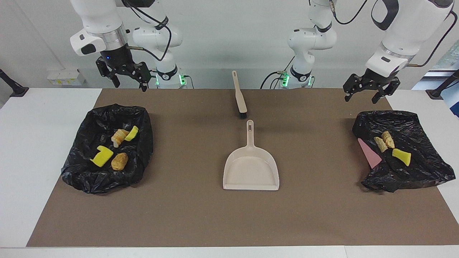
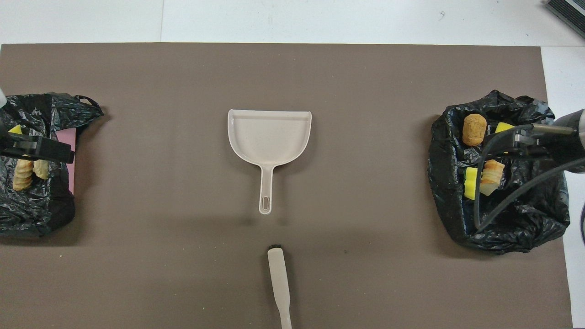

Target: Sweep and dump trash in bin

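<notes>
Trash sits in two black bags, none loose on the brown mat (image 1: 200, 218) — the sweeping step appears finished. Next move, if any, calls for retiring both arms.

Bag at the right arm's end (image 1: 107, 148): four scraps (image 1: 112, 148) — yellow sponge bits, bread-like pieces. Bag at the left arm's end (image 1: 405, 154): three scraps (image 1: 391, 147), beside a pink sheet (image 1: 369, 154).

Dustpan (image 1: 251, 168) lies empty mid-surface; brush (image 1: 239, 96) lies nearer the robots.

Right claw (image 1: 129, 77) hangs wide, empty, above the mat edge. Left claw (image 1: 371, 89) hangs wide, empty, above its bag's near side.

Only dustpan (image 1: 251, 168) and brush (image 1: 239, 96) interrupt the mat's (image 1: 186, 215) middle.
</notes>
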